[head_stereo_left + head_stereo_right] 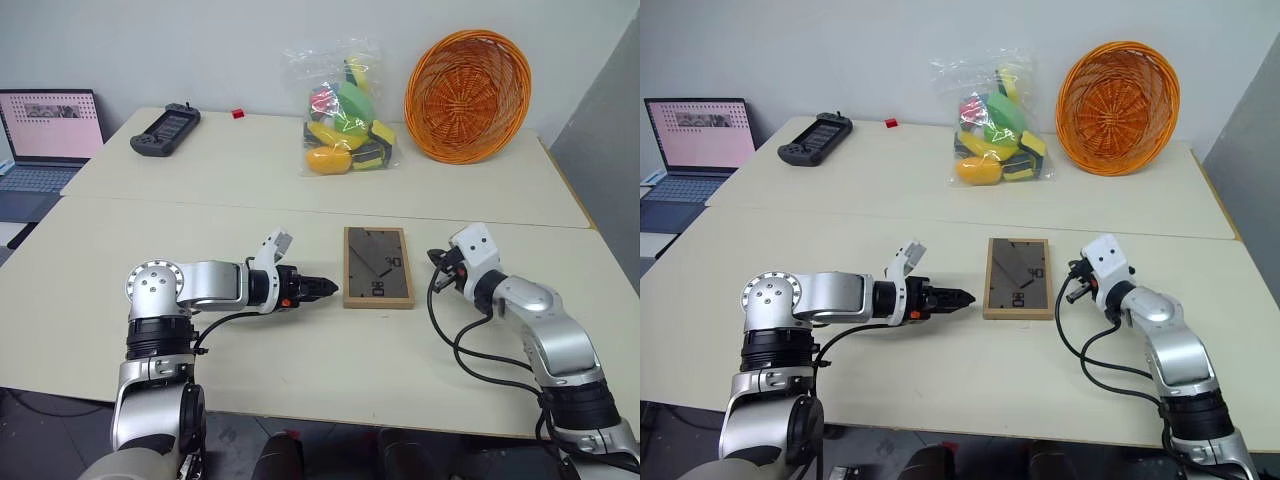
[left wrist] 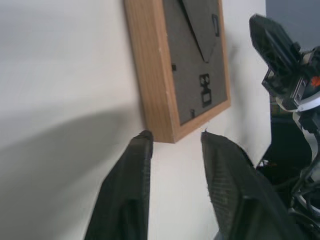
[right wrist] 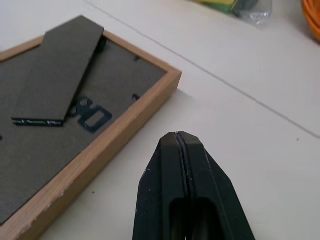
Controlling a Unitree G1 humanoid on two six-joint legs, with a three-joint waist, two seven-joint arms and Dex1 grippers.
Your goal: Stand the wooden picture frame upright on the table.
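**Frame lying flat between two grippers**

Tables fill most of the scene: two pale beige ones set edge to edge, a thin seam running across between them. The nearer table (image 1: 300, 340) carries one wooden picture frame (image 1: 378, 266), lying face down with its dark back board up and the fold-out stand pressed flat against it. A plain light wall closes the room behind, with a grey panel at the right edge.

One left gripper (image 1: 322, 288) hovers low beside the frame's left edge, pointing at it; in the left wrist view its two black fingers (image 2: 125, 190) stand apart, released, with the frame's near corner just ahead of the gap and nothing between them. One right gripper (image 3: 177, 137) sits near the frame's right side, apart from it; its fingers are clenched together on nothing.

On the farther table (image 1: 250, 160) rest one orange wicker basket (image 1: 467, 95) tipped up on its rim, one clear plastic bag (image 1: 343, 115) of coloured items, one black handheld controller (image 1: 166, 129) and one small red object (image 1: 238, 113). One open laptop (image 1: 45, 135) stands at the far left on a separate surface.
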